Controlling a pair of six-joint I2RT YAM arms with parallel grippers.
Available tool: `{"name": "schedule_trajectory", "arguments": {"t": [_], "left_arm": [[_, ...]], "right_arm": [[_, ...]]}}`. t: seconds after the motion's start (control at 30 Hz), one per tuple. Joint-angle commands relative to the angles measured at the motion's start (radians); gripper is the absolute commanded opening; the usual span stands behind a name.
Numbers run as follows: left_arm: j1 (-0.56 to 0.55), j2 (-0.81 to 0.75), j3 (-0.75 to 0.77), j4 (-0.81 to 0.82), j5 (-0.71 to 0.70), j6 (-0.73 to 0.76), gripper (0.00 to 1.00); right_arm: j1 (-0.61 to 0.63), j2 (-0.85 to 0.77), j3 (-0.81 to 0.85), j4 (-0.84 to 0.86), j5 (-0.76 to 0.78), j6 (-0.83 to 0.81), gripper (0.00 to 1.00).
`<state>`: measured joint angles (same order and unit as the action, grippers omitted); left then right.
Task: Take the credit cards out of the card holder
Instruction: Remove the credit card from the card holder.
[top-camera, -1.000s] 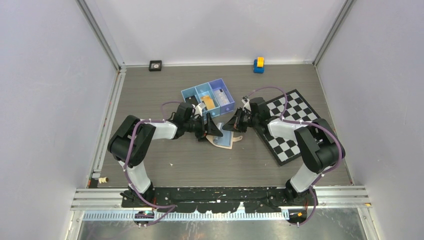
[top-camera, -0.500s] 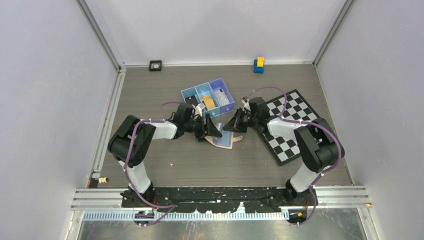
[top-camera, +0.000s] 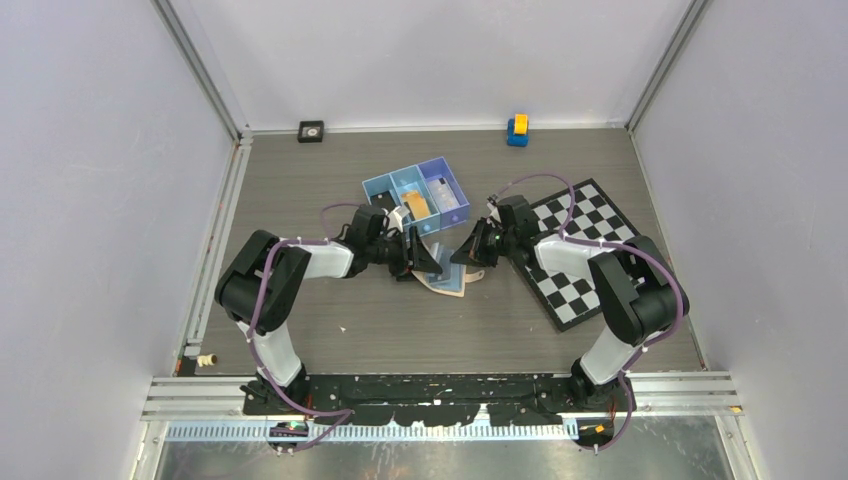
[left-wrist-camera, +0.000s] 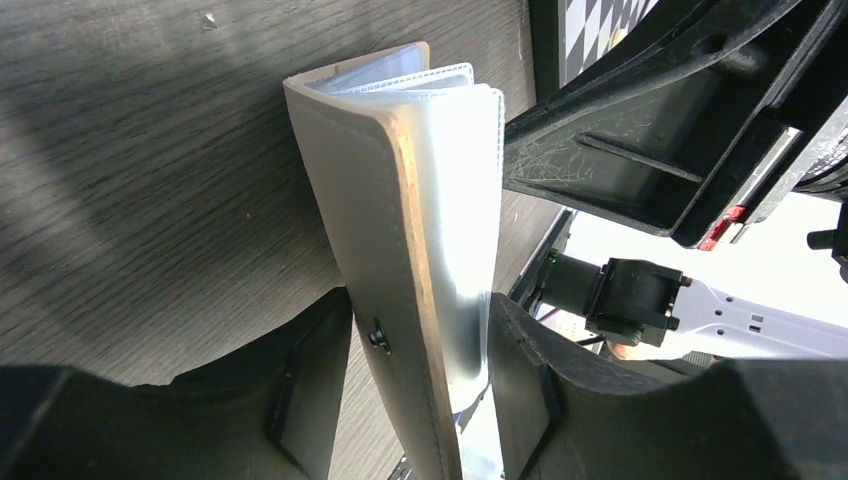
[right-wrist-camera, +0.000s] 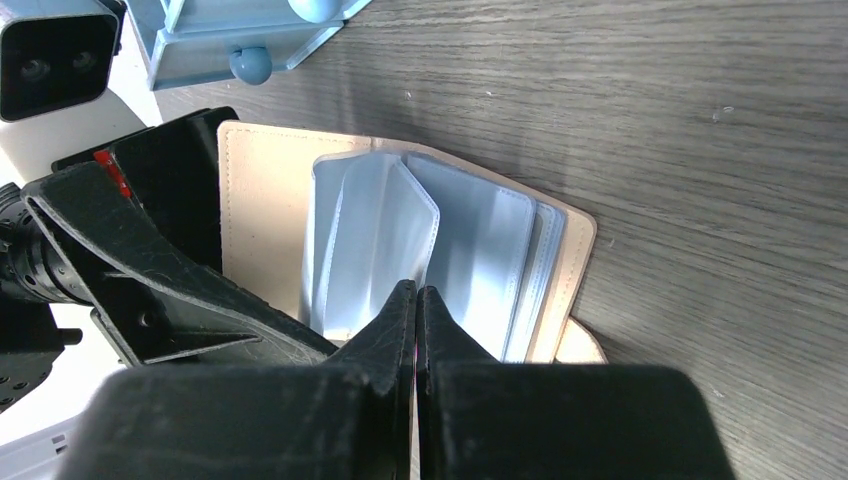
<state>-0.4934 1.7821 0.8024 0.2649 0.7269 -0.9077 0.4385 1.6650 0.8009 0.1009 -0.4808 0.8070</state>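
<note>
The card holder (right-wrist-camera: 262, 200) lies open on the grey wood-grain surface (top-camera: 400, 330), just in front of the blue tray (top-camera: 378, 187) and between the 2 arms. Its tan cover is spread and a fan of clear sleeves (right-wrist-camera: 480, 250) shows inside. The left fingers (left-wrist-camera: 305, 390) stand on either side of 1 cover, which rises upright between them. Both sit close against it, 1 at the small snap on the outer face and the other against the plastic on the inner face, but they do not yet pinch that cover. The right fingers (right-wrist-camera: 380, 345) are pressed together, their tips down among the sleeves at the foot of 1 sleeve that stands bent upward; whether a sleeve edge is caught between them I cannot tell. In the overhead view an orange-tan card (top-camera: 417, 204) lies in the middle of the tray's 3 compartments. The right arm reaches in over a black-and-white checkerboard (top-camera: 585, 265) that lies flat to the right of the card holder.
</note>
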Motion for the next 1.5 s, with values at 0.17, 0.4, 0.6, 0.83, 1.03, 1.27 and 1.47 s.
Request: {"name": "schedule_trajectory", "arguments": {"t": [0.17, 0.4, 0.6, 0.83, 1.03, 1.27, 1.47], "left_arm": [[0.005, -0.020, 0.023, 0.047, 0.024, 0.011, 0.30], [0.028, -0.077, -0.063, 0.268, 0.046, -0.068, 0.13], [0.034, -0.093, -0.109, 0.456, 0.076, -0.137, 0.11], [0.052, -0.131, -0.155, 0.563, 0.072, -0.174, 0.14], [0.064, -0.174, -0.181, 0.588, 0.057, -0.169, 0.18], [0.067, -0.168, -0.179, 0.561, 0.049, -0.165, 0.30], [0.069, -0.177, -0.149, 0.393, 0.010, -0.094, 0.30]], "right_arm": [[0.005, -0.010, 0.026, 0.017, -0.015, -0.006, 0.10], [0.005, -0.023, -0.034, 0.222, -0.131, 0.090, 0.35], [0.004, -0.039, -0.069, 0.341, -0.179, 0.149, 0.23], [-0.005, -0.107, -0.073, 0.252, -0.105, 0.092, 0.08], [-0.020, -0.131, -0.083, 0.238, -0.088, 0.085, 0.07], [-0.023, -0.169, -0.085, 0.219, -0.078, 0.061, 0.07], [-0.022, -0.185, -0.085, 0.222, -0.096, 0.051, 0.05]]}}
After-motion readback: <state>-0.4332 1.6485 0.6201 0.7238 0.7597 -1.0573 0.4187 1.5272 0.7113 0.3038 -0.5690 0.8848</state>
